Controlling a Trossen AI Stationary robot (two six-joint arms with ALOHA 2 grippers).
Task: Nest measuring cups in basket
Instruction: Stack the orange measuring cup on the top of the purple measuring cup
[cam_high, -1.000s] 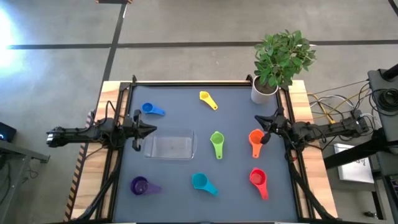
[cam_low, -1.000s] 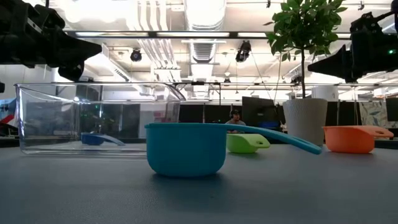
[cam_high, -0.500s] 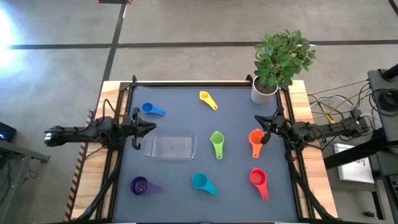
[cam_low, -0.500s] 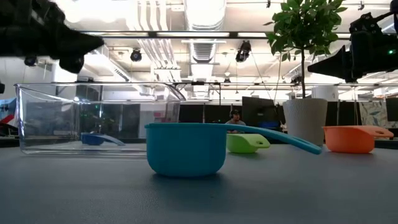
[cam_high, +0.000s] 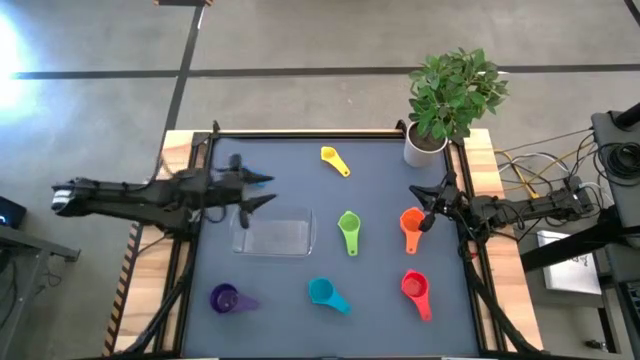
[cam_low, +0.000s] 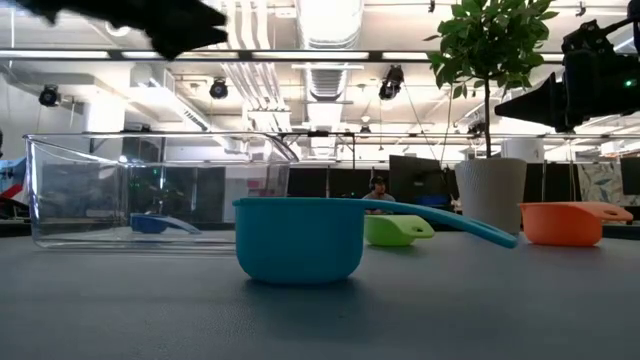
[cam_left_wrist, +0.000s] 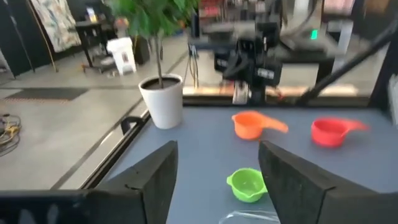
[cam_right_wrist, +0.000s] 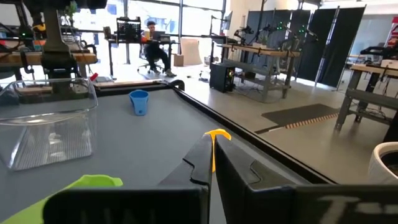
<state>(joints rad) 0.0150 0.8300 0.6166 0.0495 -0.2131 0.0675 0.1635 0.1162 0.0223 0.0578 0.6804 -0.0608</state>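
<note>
Left gripper (cam_high: 262, 190) up in the air by the bin's (cam_high: 273, 238) far edge, fingers wide apart, holding nothing. Blue cup (cam_high: 238, 173) close by, near the table's back left, partly hidden under the arm. Probably going for the green cup. Best to come down slowly over the bowl rim, one finger inside and one outside, then squeeze gently. Bin empty; other cups spread around it. Right gripper (cam_high: 428, 207) waiting beside the orange cup (cam_high: 410, 224), fingers pressed together, empty.
</note>
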